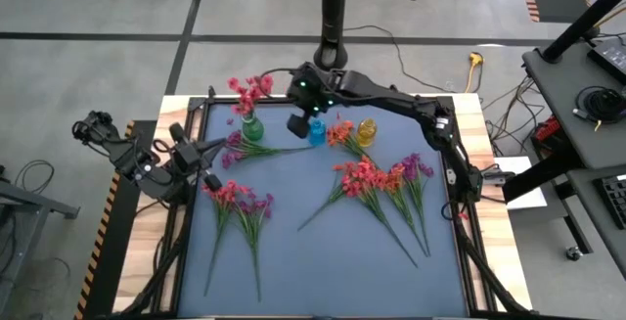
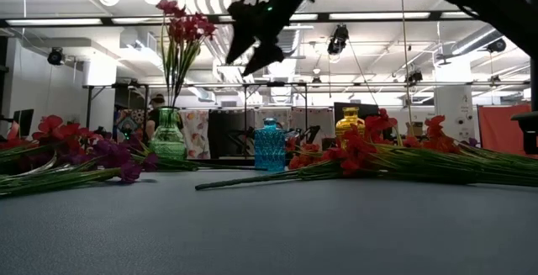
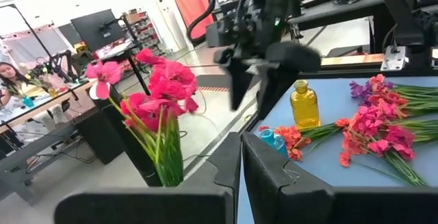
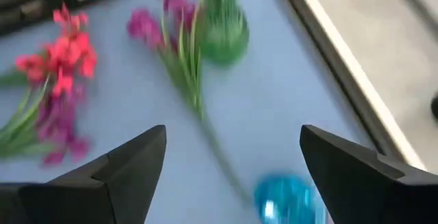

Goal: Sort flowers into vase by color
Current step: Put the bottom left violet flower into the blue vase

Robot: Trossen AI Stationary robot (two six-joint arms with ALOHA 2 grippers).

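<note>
My right gripper (image 1: 298,122) (image 4: 233,155) hangs open in the air near the table's far edge, between the green vase (image 1: 251,127) and the blue vase (image 1: 316,132), with nothing between its fingers. The low view shows it (image 2: 256,44) well above the vases. Pink-red flowers (image 1: 249,90) stand in the green vase. A purple sprig (image 1: 235,149) lies on the mat beside that vase. My left gripper (image 1: 207,156) (image 3: 239,172) waits shut at the mat's left edge, holding nothing. A pink-red and purple bunch (image 1: 238,201) lies on the mat's left side, and an orange-red and purple bunch (image 1: 377,178) on its right.
A yellow vase (image 1: 367,129) stands right of the blue one, with an orange-red sprig (image 1: 342,136) lying against it. Long stems fan toward the near edge on both sides. The mat's near middle (image 1: 313,271) has free room. Beyond the table are cables and equipment stands.
</note>
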